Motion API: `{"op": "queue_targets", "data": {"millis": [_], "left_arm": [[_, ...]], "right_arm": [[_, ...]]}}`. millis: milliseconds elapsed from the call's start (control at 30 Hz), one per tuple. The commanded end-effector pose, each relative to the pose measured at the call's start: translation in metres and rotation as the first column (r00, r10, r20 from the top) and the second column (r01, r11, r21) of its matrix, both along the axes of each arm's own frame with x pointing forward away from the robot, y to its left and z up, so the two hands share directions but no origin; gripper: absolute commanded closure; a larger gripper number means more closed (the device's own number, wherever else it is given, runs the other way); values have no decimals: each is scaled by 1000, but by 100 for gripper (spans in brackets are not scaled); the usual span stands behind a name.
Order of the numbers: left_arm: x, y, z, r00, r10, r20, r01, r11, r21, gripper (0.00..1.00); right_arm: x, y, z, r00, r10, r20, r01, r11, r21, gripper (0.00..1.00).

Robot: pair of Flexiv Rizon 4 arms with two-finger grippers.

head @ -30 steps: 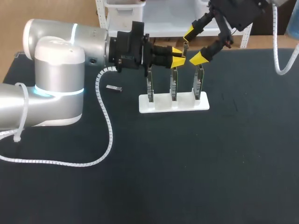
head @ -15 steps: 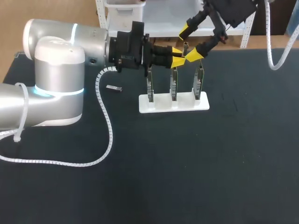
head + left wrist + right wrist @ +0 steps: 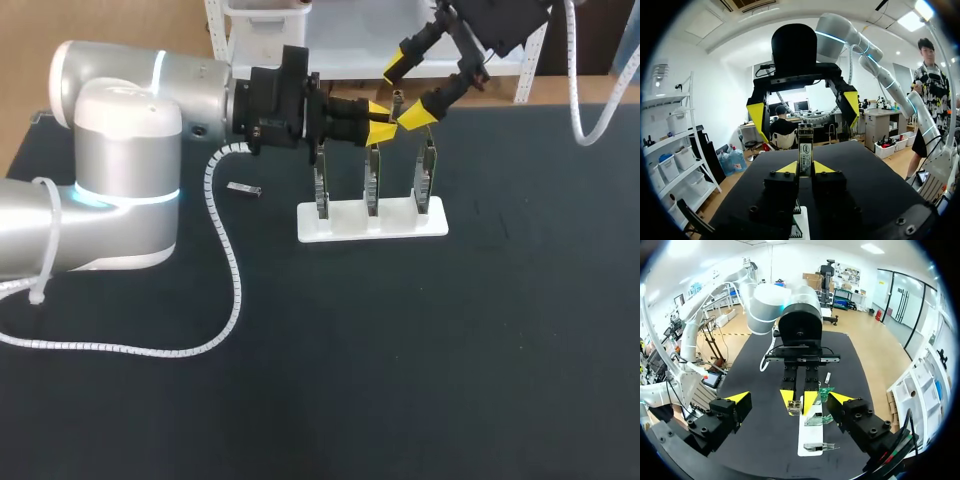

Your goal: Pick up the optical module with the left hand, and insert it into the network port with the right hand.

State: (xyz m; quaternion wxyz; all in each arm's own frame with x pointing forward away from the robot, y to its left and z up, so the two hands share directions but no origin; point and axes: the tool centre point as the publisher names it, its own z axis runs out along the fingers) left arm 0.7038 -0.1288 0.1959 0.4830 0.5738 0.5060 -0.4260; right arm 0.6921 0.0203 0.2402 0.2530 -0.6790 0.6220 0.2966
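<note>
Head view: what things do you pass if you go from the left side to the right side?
Left arm's silver elbow → small silver piece lying on the mat → white stand with three upright boards → right arm's coiled white cable.

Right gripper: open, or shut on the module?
Open. Right gripper tips stand wide apart either side of the module, which the left gripper holds.

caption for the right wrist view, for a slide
Left end effector holds the optical module between the right end effector's open fingers.
</note>
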Motion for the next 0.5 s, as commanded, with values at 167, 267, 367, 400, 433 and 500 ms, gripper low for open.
{"op": "queue_targets", "data": {"millis": [167,267,367,400,433,500], "left_arm": [[1,0,0,1000,-2,-1,2,1000,2,100],[1,0,0,1000,-2,-1,2,1000,2,100],[1,0,0,1000,-2,-1,2,1000,2,100],[1,0,0,1000,-2,-1,2,1000,2,100],[1,0,0,1000,-2,-1,2,1000,2,100],[1,0,0,1000,-2,-1,2,1000,2,100]], "right_arm": [[-1,-1,0,1000,-2,2,2,1000,2,0],[-1,-1,0,1000,-2,2,2,1000,2,0],[-1,-1,0,1000,-2,2,2,1000,2,0],[-1,-1,-1,1000,-4,2,4,1000,5,0],[-1,-1,-1,1000,-8,2,8,1000,6,0],[-1,-2,-2,1000,-17,1,17,1000,8,0]]}}
